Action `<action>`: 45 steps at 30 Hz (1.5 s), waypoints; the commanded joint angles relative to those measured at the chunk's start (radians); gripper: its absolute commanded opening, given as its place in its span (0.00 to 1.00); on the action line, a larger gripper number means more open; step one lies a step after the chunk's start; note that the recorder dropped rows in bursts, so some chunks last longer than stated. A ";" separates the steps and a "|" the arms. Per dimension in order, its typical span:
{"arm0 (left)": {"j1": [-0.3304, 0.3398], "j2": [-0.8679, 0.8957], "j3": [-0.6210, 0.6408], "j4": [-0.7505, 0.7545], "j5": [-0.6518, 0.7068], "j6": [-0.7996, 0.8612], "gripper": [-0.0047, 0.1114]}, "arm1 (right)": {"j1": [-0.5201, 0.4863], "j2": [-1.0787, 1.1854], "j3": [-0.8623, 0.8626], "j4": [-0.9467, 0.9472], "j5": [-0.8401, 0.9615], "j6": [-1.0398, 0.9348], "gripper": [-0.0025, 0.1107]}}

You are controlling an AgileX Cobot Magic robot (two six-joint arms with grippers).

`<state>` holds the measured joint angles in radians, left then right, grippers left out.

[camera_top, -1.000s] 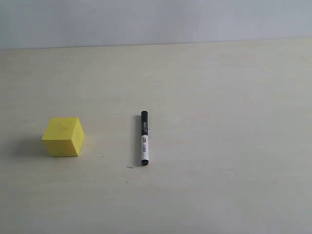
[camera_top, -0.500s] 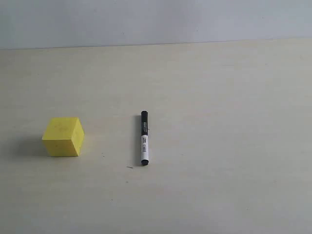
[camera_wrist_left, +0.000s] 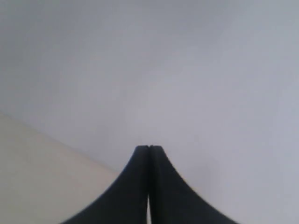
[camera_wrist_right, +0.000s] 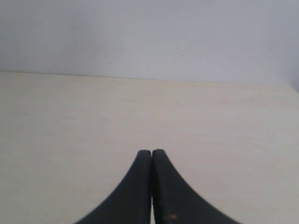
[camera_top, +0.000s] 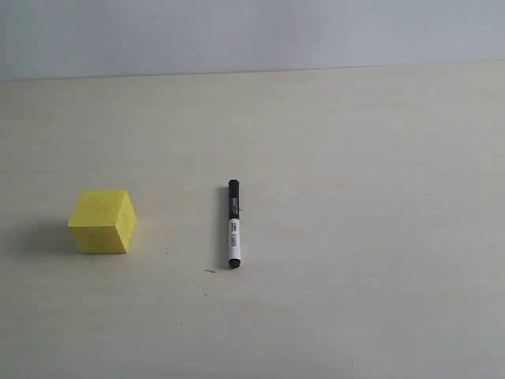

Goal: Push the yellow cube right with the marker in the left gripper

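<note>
The yellow cube rests on the pale table at the left of the exterior view. To its right, apart from it, the marker lies flat, black cap toward the far side. Neither arm appears in the exterior view. In the left wrist view my left gripper is shut with nothing between its fingers, facing the grey wall. My right gripper is likewise shut and empty over bare tabletop. Cube and marker are out of both wrist views.
A grey wall rises behind the table's far edge. A tiny dark speck lies near the marker's near end.
</note>
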<state>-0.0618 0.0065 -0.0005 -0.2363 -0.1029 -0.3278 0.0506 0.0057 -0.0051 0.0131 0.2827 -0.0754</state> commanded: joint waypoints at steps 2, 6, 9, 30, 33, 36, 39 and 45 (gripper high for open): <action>0.002 0.026 -0.058 -0.064 -0.452 -0.141 0.04 | -0.005 -0.006 0.005 -0.005 -0.007 -0.004 0.02; 0.002 0.349 -0.398 -0.133 -0.147 0.081 0.04 | -0.005 -0.006 0.005 -0.005 -0.007 -0.004 0.02; 0.002 0.672 -0.665 -0.064 0.315 0.142 0.04 | -0.005 -0.006 0.005 -0.005 -0.007 -0.004 0.02; -0.532 1.561 -1.154 -0.112 0.960 0.127 0.04 | -0.005 -0.006 0.005 -0.005 0.000 -0.004 0.02; -0.639 1.654 -1.248 0.180 1.078 -0.142 0.04 | -0.005 -0.006 0.005 -0.005 0.000 -0.004 0.02; -0.709 1.763 -1.356 0.256 1.197 -0.238 0.04 | -0.005 -0.006 0.005 -0.005 0.000 -0.004 0.02; -0.752 1.858 -1.444 0.251 1.246 -0.257 0.04 | -0.005 -0.006 0.005 -0.005 0.000 -0.004 0.02; -0.764 2.016 -1.565 0.219 1.278 -0.280 0.06 | -0.005 -0.006 0.005 -0.005 0.000 -0.004 0.02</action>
<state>-0.8230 1.9729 -1.5250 -0.0068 1.1591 -0.5850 0.0506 0.0057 -0.0051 0.0131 0.2827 -0.0754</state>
